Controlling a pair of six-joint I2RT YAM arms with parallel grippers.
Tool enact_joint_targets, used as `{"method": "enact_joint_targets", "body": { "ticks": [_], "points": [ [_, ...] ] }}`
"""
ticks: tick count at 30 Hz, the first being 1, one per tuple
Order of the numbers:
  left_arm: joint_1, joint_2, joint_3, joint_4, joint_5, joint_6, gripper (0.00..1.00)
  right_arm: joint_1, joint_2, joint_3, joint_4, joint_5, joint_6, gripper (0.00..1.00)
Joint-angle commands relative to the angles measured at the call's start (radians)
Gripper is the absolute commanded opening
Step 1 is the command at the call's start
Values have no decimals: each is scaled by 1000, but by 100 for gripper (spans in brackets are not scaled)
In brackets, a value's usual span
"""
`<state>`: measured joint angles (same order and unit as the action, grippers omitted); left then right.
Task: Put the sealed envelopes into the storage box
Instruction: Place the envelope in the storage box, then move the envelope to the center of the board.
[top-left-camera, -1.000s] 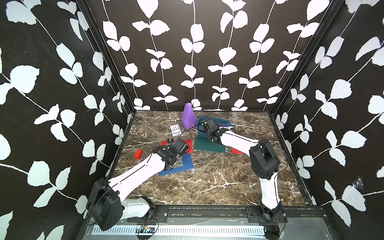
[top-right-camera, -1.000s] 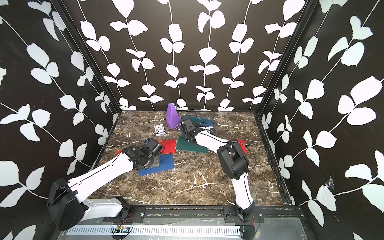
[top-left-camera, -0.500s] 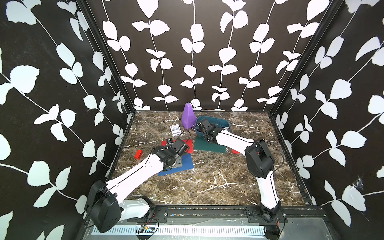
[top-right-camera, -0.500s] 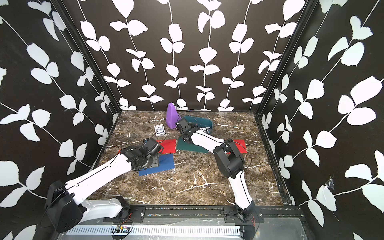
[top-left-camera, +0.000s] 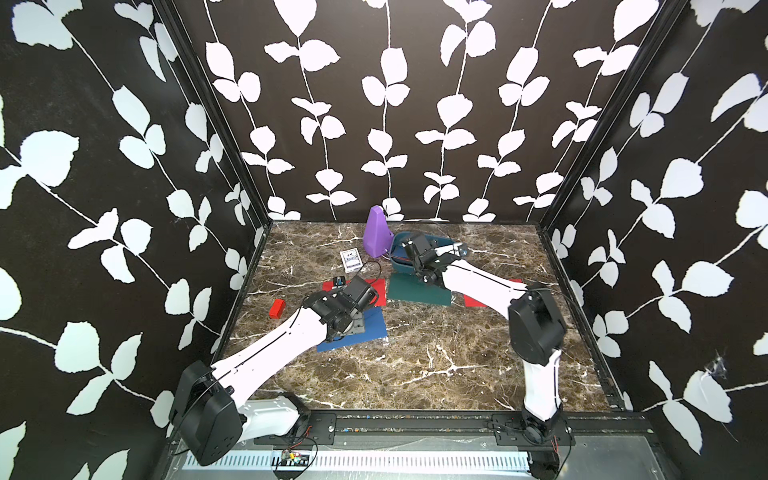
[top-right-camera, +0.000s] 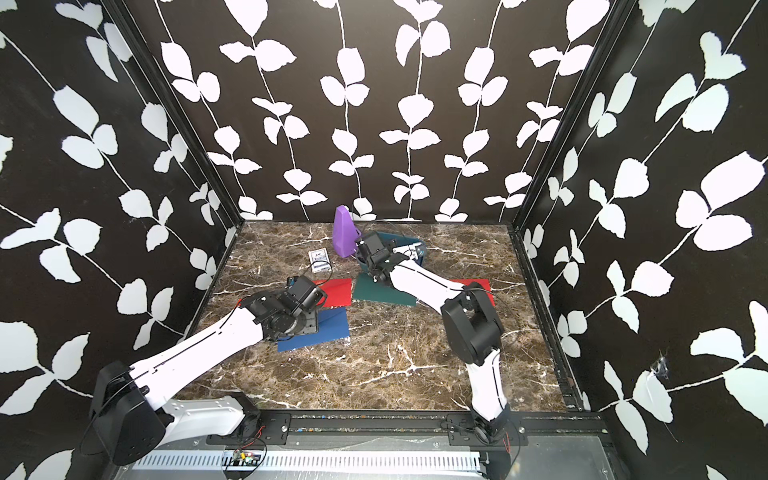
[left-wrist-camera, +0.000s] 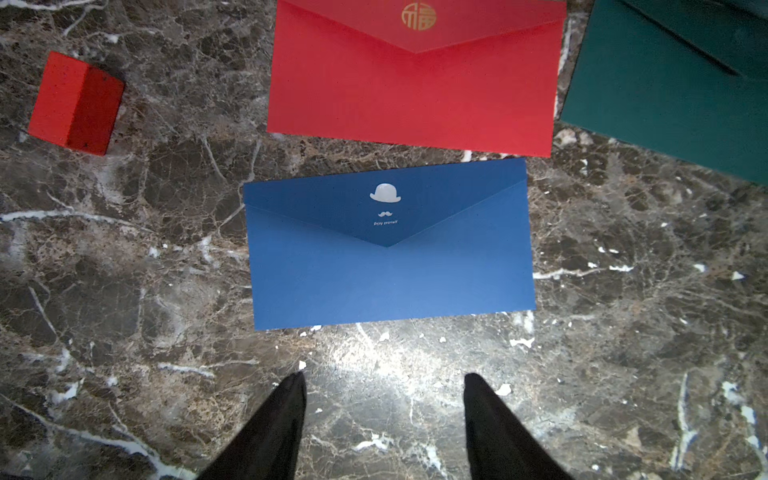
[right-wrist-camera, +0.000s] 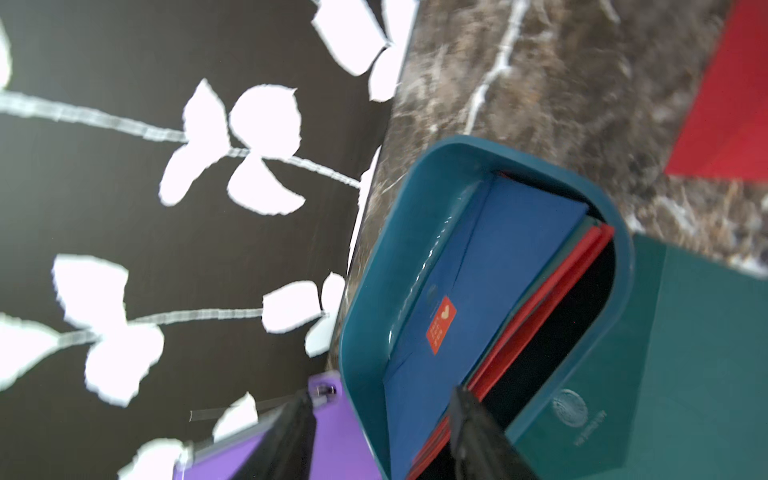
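The teal storage box (top-left-camera: 440, 243) (right-wrist-camera: 370, 299) stands at the back, beside the purple pyramid. In the right wrist view a blue sealed envelope (right-wrist-camera: 498, 257) with an orange sticker leans inside it, with red envelopes (right-wrist-camera: 540, 316) behind. My right gripper (right-wrist-camera: 382, 392) hangs open over the box's end and holds nothing. On the marble lie a blue envelope (left-wrist-camera: 386, 270) (top-left-camera: 374, 326), a red one (left-wrist-camera: 415, 91) (top-left-camera: 379, 291), a dark green one (left-wrist-camera: 665, 83) (top-left-camera: 415, 291), and another red one (top-left-camera: 473, 300). My left gripper (left-wrist-camera: 384, 376) is open above bare marble just short of the blue envelope.
A purple pyramid (top-left-camera: 376, 232) stands against the box's left end. A white card pack (top-left-camera: 350, 259) lies left of it, and a small red block (top-left-camera: 276, 308) (left-wrist-camera: 75, 104) sits near the left wall. Patterned walls close in three sides.
My right gripper has gone from shut to open and shifted slightly left over the box. The left arm and the envelopes on the marble have not moved.
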<state>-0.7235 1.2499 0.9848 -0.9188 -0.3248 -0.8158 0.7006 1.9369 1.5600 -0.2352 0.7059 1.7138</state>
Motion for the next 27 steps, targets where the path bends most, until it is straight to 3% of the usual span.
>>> {"method": "enact_joint_targets", "body": {
  "ticks": [1, 4, 9, 13, 16, 20, 27],
  "points": [
    [-5, 24, 23, -50, 9, -9, 63, -29, -113, -75, 57, -94, -414, 75],
    [-5, 50, 6, -82, 14, -22, 63, -46, -212, -177, 33, -162, -622, 98],
    [-5, 63, -77, -14, 49, -21, 64, -60, -400, -415, 29, -231, -809, 99],
    [-4, 109, -102, 72, 56, 8, 63, -13, -410, -378, -184, -254, -1023, 99],
    [-4, 141, -88, 108, 53, 13, 64, 47, -367, -321, -381, -158, -1143, 99],
    [1, 162, -46, 107, 33, 7, 64, 19, -394, -391, -392, -176, -1107, 99],
    [60, 192, 9, 102, -32, 21, 65, -119, -517, -558, -216, -424, -1054, 99]
  ]
}}
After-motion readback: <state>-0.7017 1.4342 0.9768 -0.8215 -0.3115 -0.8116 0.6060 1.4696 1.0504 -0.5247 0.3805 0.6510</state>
